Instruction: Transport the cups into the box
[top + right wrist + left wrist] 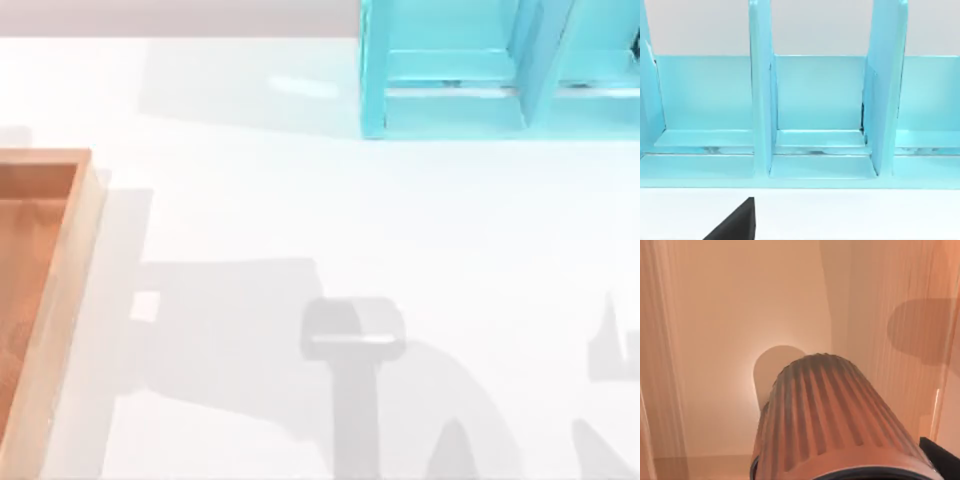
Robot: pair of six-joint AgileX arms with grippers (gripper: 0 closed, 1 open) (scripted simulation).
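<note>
A copper-brown ribbed cup [830, 415] hangs close under my left wrist camera, rim toward the lens, base pointing down at the floor of the orange-brown wooden box [730, 310]. Its shadow falls apart from it on the box floor, so it is off the wood. My left gripper is shut on this cup; a dark edge of it [942, 457] shows beside the rim. In the top view the box [62, 290] lies at the table's left edge. A black part of my right gripper [735, 222] faces the turquoise frame.
The turquoise shelf-like frame [480, 70] stands at the back right of the white table, its upright dividers [760, 90] close ahead of the right wrist camera. Grey arm shadows lie across the table's front middle and right.
</note>
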